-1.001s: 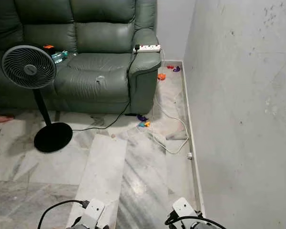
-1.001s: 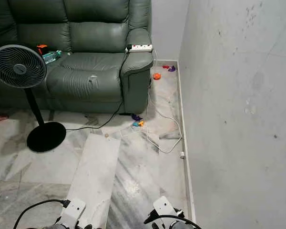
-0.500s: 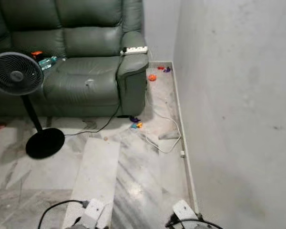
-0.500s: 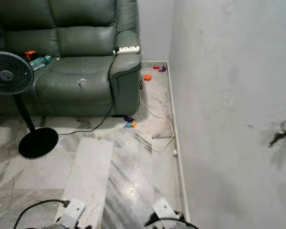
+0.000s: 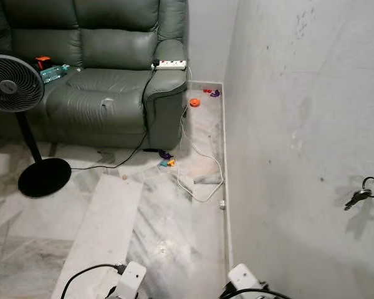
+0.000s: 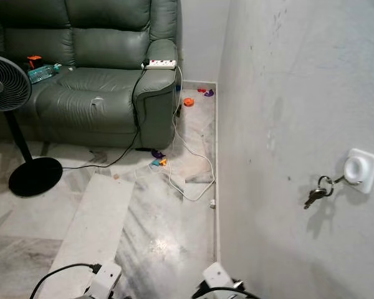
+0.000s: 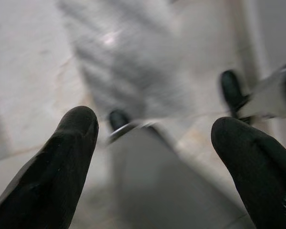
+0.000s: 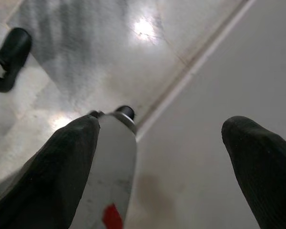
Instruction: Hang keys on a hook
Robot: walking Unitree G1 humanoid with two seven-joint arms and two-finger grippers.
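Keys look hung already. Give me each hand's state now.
Left hand: open, holding nothing.
Right hand: open, holding nothing; the keys hang from the wall hook.

Floor ahead: bare marble (image 5: 168,230) toward 12 o'clock.
Obstacles: white cable (image 5: 199,180) and small toys (image 5: 167,159) at 12; sofa (image 5: 112,87) and fan (image 5: 15,93) at 10–11.
Right, 2 o'clock: wall (image 6: 299,93) with hook (image 6: 361,169) and keys (image 6: 316,192).

We see the fan (image 5: 12,87) cut off by the frame's left edge, and our arms cropped at the bottom. The small coloured bits (image 5: 166,159) by the sofa (image 5: 112,93) are too small to identify. The left wrist view's floor (image 7: 124,52) is blurred.
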